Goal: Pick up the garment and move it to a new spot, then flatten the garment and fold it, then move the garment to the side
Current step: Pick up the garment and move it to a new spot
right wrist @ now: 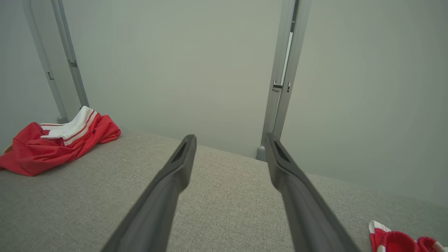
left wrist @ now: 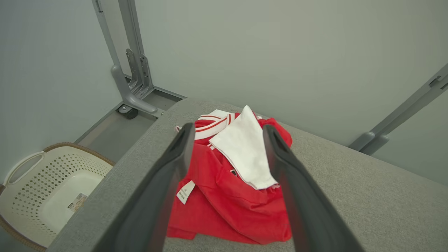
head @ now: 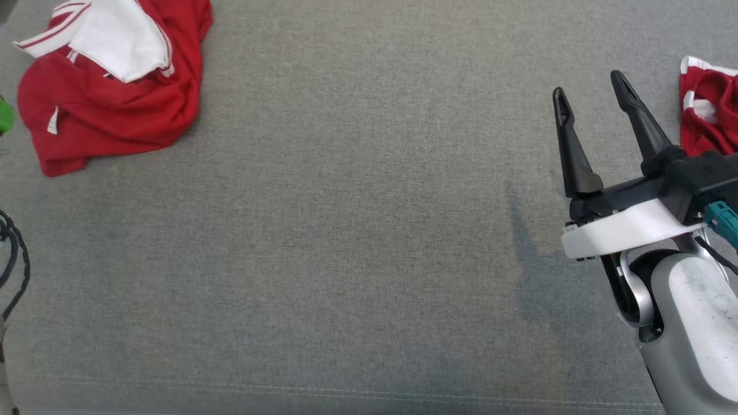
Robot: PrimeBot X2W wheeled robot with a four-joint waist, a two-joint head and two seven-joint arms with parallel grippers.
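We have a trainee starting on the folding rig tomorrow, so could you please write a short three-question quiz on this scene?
1. True or false: the right jaws are clamped on a garment.
2. In the head view, where on the grey table does the crumpled red and white garment lie? A. far left corner B. centre C. under the right jaws
3. How many red garments lie on the table in the head view?

Key
1. False: they stand open and empty above the table.
2. A.
3. Two: the crumpled one and a second garment at the right edge.
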